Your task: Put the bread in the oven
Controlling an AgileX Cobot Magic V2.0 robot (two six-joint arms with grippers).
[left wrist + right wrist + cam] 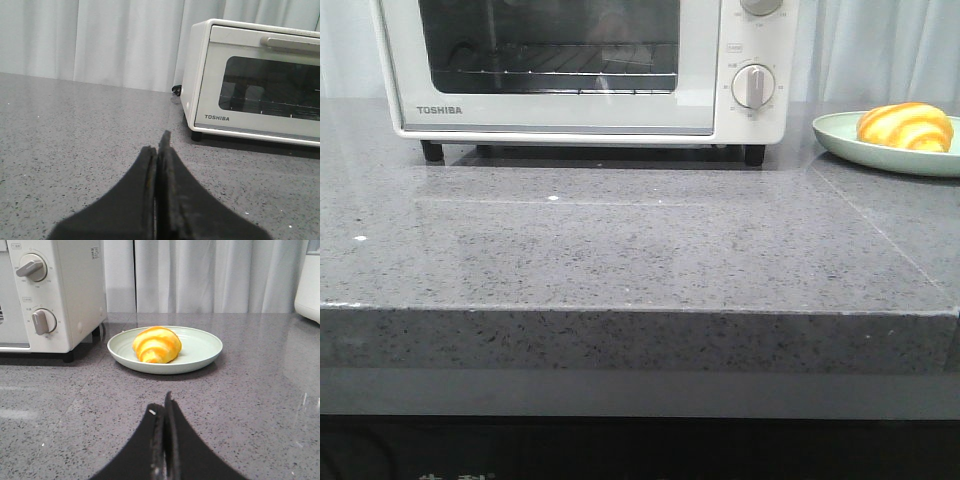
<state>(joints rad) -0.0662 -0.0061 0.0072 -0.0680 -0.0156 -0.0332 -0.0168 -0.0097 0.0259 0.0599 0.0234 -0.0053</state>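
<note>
The bread [906,126], a glossy golden-orange bun with pale stripes, lies on a pale green plate [840,140] at the far right of the counter. It also shows in the right wrist view [156,344]. The white Toshiba oven [560,110] stands at the back with its glass door closed; it also shows in the left wrist view [210,95] and the right wrist view [65,295]. My left gripper [158,145] is shut and empty, low over the counter, left of the oven. My right gripper [162,407] is shut and empty, some way short of the plate. Neither gripper shows in the front view.
The grey speckled counter [620,250] has its front edge near the camera. Pale curtains [100,40] hang behind. The edge of a white appliance [311,285] stands beyond the plate, on the side away from the oven.
</note>
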